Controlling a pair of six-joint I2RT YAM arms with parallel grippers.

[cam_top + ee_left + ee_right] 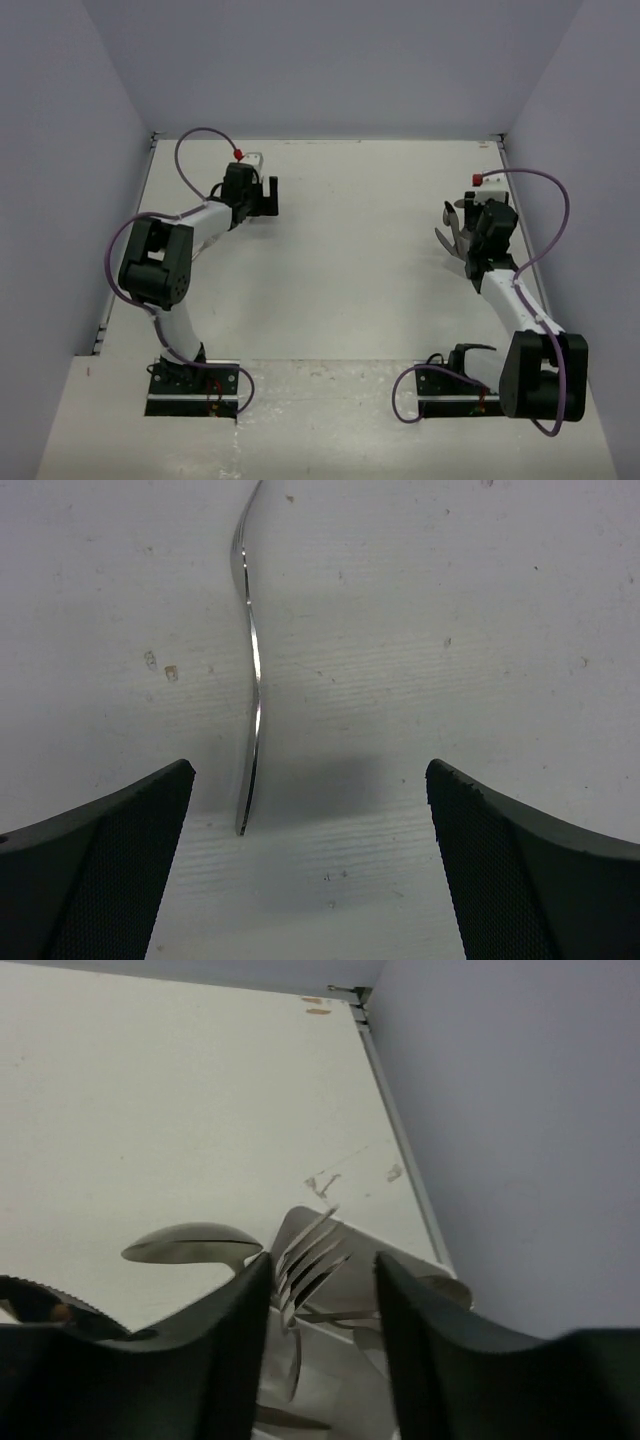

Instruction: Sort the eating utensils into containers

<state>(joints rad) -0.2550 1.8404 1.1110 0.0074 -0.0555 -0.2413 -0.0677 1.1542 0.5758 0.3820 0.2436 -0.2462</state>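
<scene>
A slim silver utensil (254, 670) lies edge-on on the table, its end between my left gripper's fingers, nearer the left finger (110, 865). My left gripper (310, 775) is open and low over it, left of centre in the top view (266, 196). My right gripper (322, 1290) is open over the white translucent container (400, 1260), which holds several utensils (305, 1252). The fork tines rest by its left finger (225, 1345). A spoon bowl (190, 1243) sticks out to the left. In the top view the right gripper (463, 240) hides the container, and utensil ends (443, 238) poke out beside it.
The right wall (520, 1110) and the table's right edge strip (400, 1150) run close beside the container. The back wall (330, 70) stands beyond both grippers. Purple cables (545, 220) loop off both arms. Bare white tabletop (360, 250) lies between the arms.
</scene>
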